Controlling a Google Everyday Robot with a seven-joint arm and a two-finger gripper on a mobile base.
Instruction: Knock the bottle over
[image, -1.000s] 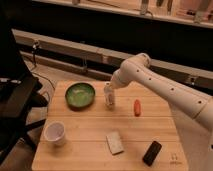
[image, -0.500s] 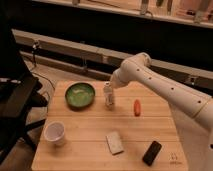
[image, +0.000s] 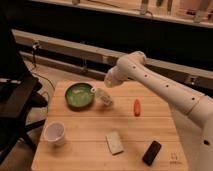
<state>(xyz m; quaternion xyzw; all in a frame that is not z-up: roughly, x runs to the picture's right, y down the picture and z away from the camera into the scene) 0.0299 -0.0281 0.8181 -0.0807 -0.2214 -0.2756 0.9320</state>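
The tabletop (image: 90, 145) is light wood with a matt finish. The arm (image: 165, 87) looks like smooth white plastic, and its claw (image: 106, 82) hangs over the bottle (image: 104, 96). The bowl (image: 79, 95) is glossy green.

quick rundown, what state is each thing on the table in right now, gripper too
bottle: tilted, tipping toward the bowl, not flat yet
gripper: right above the bottle, at the end of the arm
bowl: upright, green inside, beside the bottle
cup: upright, open end up
carrot: lying flat
sponge: lying flat
phone: lying flat near the front edge
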